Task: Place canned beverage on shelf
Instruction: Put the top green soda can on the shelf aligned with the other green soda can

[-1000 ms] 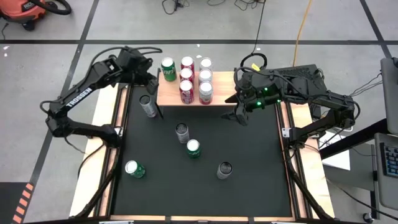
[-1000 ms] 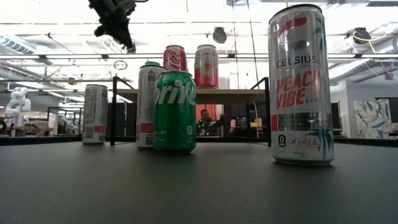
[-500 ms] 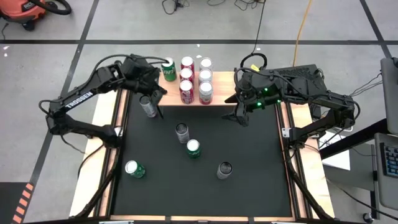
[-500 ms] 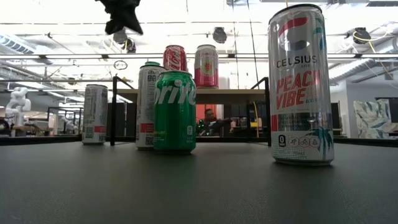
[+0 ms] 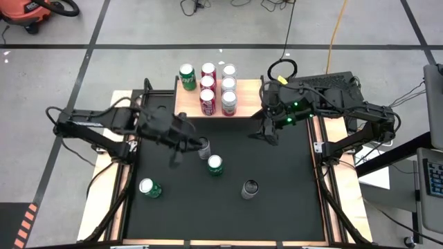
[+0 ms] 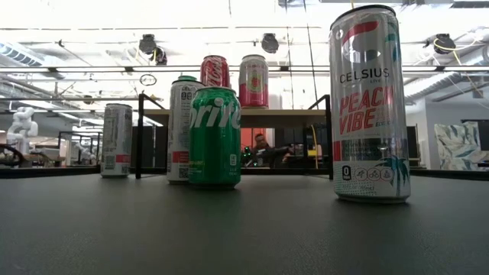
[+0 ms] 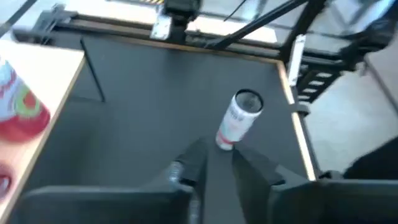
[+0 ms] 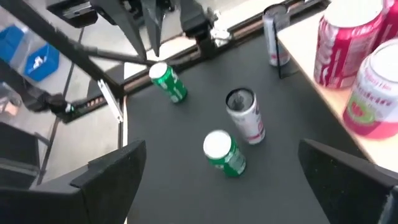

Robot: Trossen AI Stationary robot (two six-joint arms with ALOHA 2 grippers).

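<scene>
The shelf (image 5: 187, 104) stands at the mat's far edge and carries several upright cans: a green one (image 5: 187, 77) at its far left corner, red and pink ones beside it. More cans stand on the black mat: a silver one (image 5: 203, 147), a green one (image 5: 215, 164), another silver one (image 5: 250, 188) and a green one (image 5: 149, 187). My left gripper (image 5: 185, 142) hovers over the mat just left of the silver can (image 7: 239, 118), a narrow gap between its fingers (image 7: 219, 167), holding nothing. My right gripper (image 5: 266, 128) hangs wide open (image 8: 230, 186) by the shelf's right end.
A slim silver can (image 8: 273, 34) stands by the shelf's left leg; my left arm hides it in the high view. From table height a Sprite can (image 6: 215, 137) and a tall Celsius can (image 6: 369, 103) stand nearest. The wooden table frame (image 5: 318, 180) borders the mat.
My left gripper has swung from the shelf's far left corner toward the near edge and the middle of the mat, turning as it went, and has left the low view. The green can stays upright on the shelf. My right arm has kept still.
</scene>
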